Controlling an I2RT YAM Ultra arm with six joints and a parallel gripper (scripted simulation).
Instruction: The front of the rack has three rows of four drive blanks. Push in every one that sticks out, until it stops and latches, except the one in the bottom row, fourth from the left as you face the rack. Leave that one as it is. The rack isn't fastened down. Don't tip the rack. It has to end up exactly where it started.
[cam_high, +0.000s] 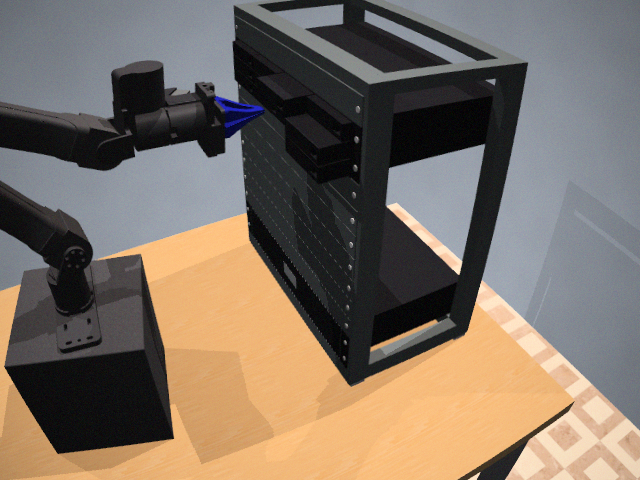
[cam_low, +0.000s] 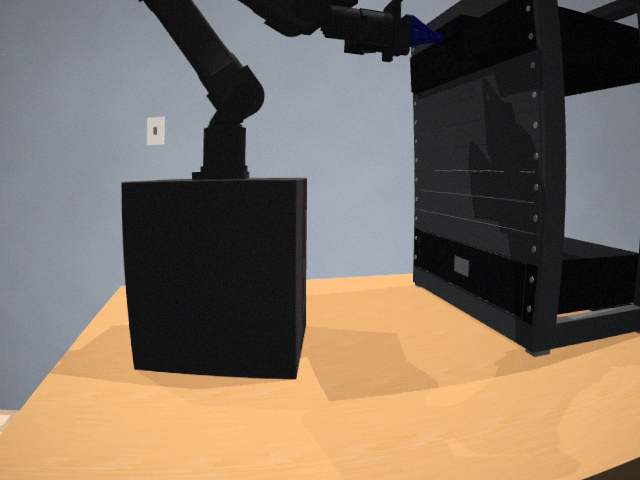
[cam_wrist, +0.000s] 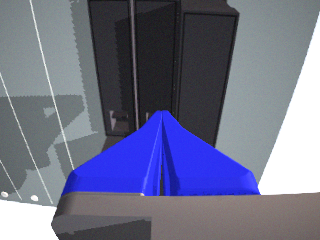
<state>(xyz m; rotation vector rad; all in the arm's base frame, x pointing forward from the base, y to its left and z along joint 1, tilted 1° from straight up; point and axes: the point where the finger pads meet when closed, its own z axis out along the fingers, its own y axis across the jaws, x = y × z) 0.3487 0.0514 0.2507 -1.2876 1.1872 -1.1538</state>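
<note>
The dark open-frame rack (cam_high: 372, 206) (cam_low: 547, 206) stands on the wooden table. Its black drive blanks sit in a bay across the top of the front. One blank (cam_high: 283, 86) sticks out near the bay's middle in the upper row. Two stacked blanks (cam_high: 312, 135) (cam_high: 328, 167) stick out at the bay's right end. My gripper (cam_high: 260, 110) (cam_low: 439, 37) (cam_wrist: 161, 120) has blue fingers shut to a point and holds nothing. Its tip is right at the left part of the bay. The wrist view shows it over dark blanks (cam_wrist: 155, 60), with one (cam_wrist: 206, 70) standing prouder. I cannot tell if the tip touches.
The arm's black pedestal box (cam_high: 103, 361) (cam_low: 214, 273) stands on the table (cam_high: 289, 413) (cam_low: 361, 423), left of the rack. A black unit with a small grey label (cam_high: 289, 279) (cam_low: 461, 266) fills the rack's bottom front. The table edge runs close behind the rack's right side.
</note>
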